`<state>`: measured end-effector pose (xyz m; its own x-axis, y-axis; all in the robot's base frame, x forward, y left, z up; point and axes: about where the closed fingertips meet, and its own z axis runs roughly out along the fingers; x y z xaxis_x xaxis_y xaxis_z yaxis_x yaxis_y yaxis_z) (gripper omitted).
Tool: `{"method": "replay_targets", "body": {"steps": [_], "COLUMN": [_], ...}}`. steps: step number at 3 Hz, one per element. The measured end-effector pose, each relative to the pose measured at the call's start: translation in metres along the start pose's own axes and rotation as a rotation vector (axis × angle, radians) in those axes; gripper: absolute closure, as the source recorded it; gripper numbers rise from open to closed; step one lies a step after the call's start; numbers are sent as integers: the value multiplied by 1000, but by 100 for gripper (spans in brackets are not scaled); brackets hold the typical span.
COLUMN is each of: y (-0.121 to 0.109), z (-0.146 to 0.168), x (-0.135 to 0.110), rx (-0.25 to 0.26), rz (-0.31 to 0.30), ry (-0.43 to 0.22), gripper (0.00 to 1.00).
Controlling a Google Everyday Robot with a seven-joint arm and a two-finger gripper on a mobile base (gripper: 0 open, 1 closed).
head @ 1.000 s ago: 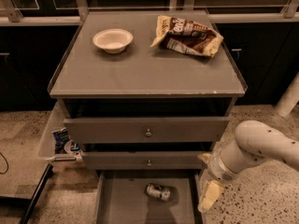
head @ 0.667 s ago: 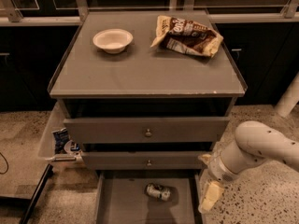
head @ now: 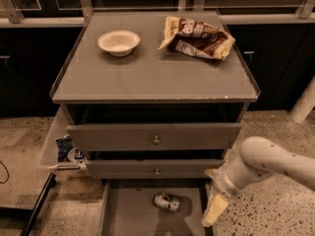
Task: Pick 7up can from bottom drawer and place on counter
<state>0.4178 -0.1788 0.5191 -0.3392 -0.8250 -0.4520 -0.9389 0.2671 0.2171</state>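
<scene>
7up can (head: 166,201) lies on its side mid bottom drawer (head: 127,211). The hand (head: 215,211) hangs at the drawer's right edge, clear of the can; it's fully open. Suggest: swing left, descend, grip across can's width.

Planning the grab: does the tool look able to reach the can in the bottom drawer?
Probably yes. The drawer is open, the can lies uncovered on its floor, and the tool hangs by the drawer's right edge with nothing between them.
</scene>
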Motion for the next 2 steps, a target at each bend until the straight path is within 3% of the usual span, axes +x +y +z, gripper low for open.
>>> {"method": "replay_targets", "body": {"steps": [1,2], "y": [-25,-47], "z": [75,127], "x": [21,38], "rx": [-6,39], "rz": [57,74], "ry": [-5,-53], "gripper": [0,0]}}
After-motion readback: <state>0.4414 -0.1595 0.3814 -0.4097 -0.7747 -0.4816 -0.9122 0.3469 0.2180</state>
